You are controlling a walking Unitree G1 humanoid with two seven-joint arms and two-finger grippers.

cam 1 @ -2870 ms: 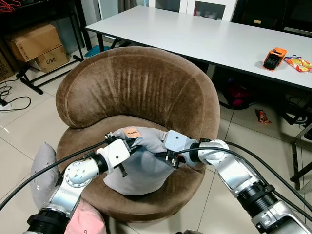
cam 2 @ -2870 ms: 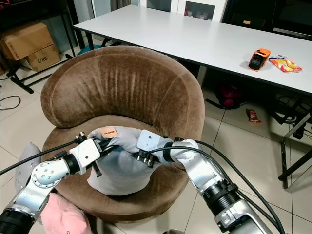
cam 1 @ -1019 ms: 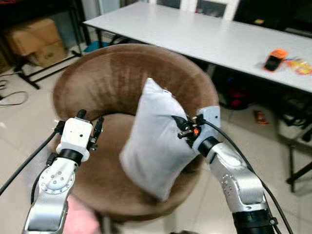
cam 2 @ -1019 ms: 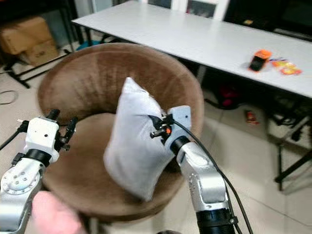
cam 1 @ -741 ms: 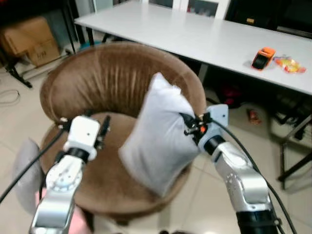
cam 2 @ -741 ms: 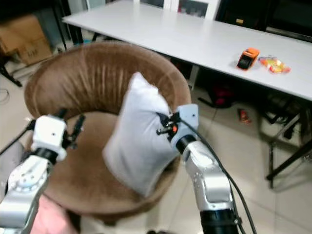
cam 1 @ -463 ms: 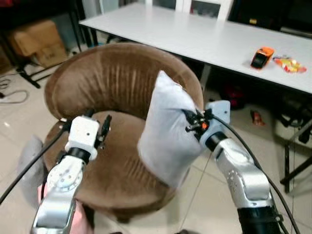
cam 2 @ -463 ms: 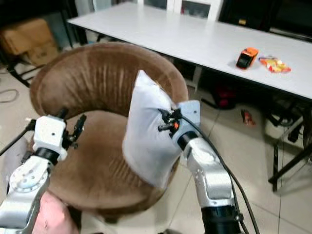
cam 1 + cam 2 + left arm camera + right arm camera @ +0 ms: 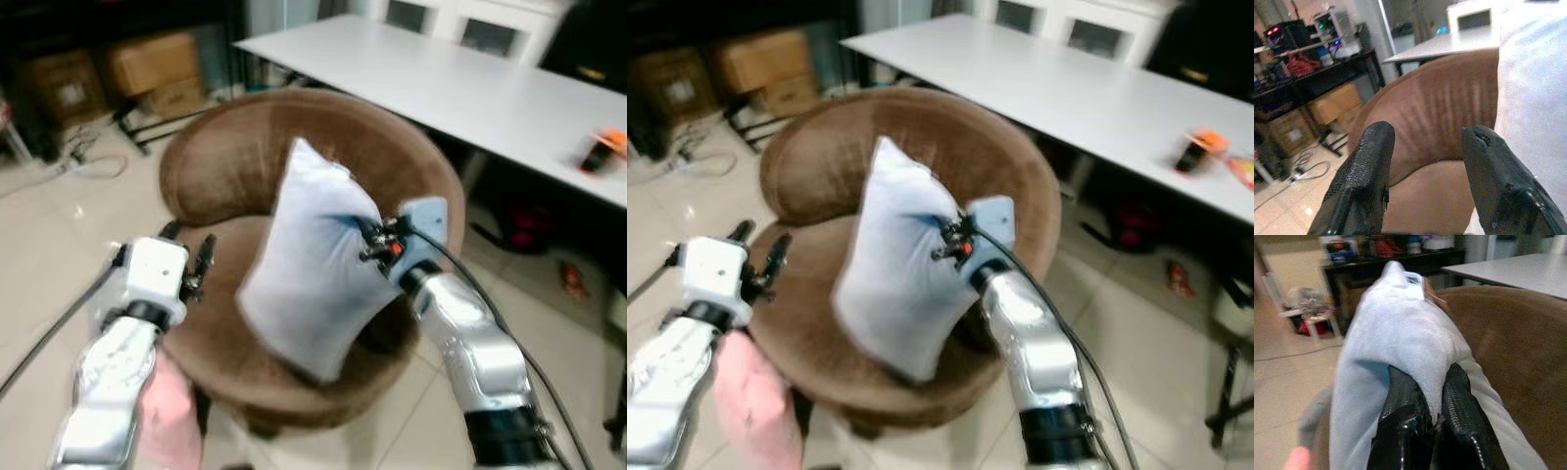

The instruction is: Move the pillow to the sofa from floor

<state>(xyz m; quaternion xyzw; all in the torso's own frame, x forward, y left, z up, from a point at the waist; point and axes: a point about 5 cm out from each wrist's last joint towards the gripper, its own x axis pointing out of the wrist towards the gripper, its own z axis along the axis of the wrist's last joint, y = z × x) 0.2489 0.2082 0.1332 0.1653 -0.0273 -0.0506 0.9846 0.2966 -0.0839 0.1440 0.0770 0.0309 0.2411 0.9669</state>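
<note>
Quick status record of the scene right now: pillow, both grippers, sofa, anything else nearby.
pillow: grey pillow, held up on edge above the seat
right gripper: right gripper shut, pinching a fold of the pillow's side
left gripper: left gripper open, holding nothing, beside the pillow over the seat
sofa: round brown sofa, its seat under the pillow
nearby: white table behind the sofa; cardboard boxes on the floor further back; pink object low beside the left arm

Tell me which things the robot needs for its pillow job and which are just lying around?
For the job:
- grey pillow, pinched by the right claw
- brown round sofa, where the pillow goes
- left claw, open, holding nothing

Just lying around:
- white table
- orange gadget on the table
- cardboard boxes
- pink thing at the robot's left
</note>
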